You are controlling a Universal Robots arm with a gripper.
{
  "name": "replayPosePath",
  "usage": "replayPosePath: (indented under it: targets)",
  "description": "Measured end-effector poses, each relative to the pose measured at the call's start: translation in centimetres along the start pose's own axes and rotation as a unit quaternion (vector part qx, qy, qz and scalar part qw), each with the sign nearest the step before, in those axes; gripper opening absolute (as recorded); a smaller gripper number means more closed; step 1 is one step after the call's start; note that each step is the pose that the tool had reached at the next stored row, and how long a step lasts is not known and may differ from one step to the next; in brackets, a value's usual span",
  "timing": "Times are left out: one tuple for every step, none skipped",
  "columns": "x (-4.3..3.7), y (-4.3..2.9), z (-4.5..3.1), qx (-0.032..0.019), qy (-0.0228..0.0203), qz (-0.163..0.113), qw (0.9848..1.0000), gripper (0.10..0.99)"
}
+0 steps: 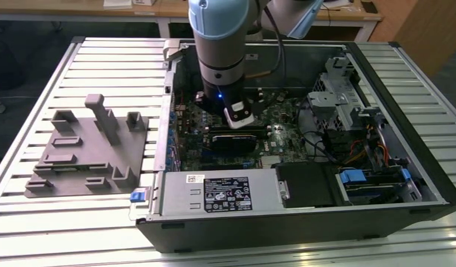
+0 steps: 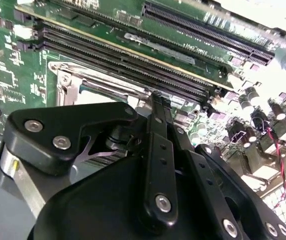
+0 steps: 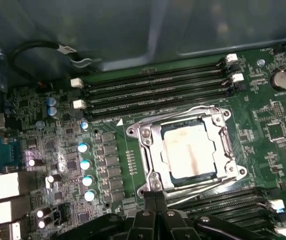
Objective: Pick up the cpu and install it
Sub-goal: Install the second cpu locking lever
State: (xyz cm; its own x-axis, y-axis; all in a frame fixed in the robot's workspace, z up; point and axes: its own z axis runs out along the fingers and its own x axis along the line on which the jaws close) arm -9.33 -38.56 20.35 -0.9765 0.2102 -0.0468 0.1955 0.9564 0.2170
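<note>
My tool point(image 3: 155, 207), fingers together and holding nothing, hangs just beside the socket point(image 3: 185, 150) on the motherboard. The cpu point(image 3: 188, 151) apparently lies inside its frame already, seated flat for latching.

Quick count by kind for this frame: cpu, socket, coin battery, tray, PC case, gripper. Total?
cpu: 1, seated in the socket
socket: 1
coin battery: 1
grey tray: 1
PC case: 1
gripper: 1
Total: 6
</note>
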Motion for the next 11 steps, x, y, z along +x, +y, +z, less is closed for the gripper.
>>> replayPosePath:
  targets:
    - [0.06,-0.02,0.05,-0.0028,0.0005,0.0,1.0,0.106]
    - [0.11,-0.04,0.13,-0.0053,0.0009,0.001,1.0,0.106]
    - [0.16,-0.07,0.21,-0.0066,0.0012,0.001,1.0,0.106]
    - [0.2,-0.1,0.28,-0.0076,0.0013,0.001,1.0,0.106]
    - [0.22,-0.11,0.3,-0.0082,0.0015,0.001,1.0,0.106]
    - [0.22,-0.11,0.29,-0.0081,0.0015,0.001,1.0,0.106]
    - [0.22,-0.12,0.29,-0.0081,0.0015,0.001,1.0,0.106]
    - [0.22,-0.11,0.29,-0.0081,0.0015,0.001,1.0,0.106]
    - [0.22,-0.11,0.23,-0.008,0.0015,0.001,1.0,0.106]
    - [0.22,-0.08,0.09,-0.0079,0.0016,0.001,1.0,0.106]
    - [0.21,-0.02,-0.14,-0.008,0.0015,0.001,1.0,0.106]
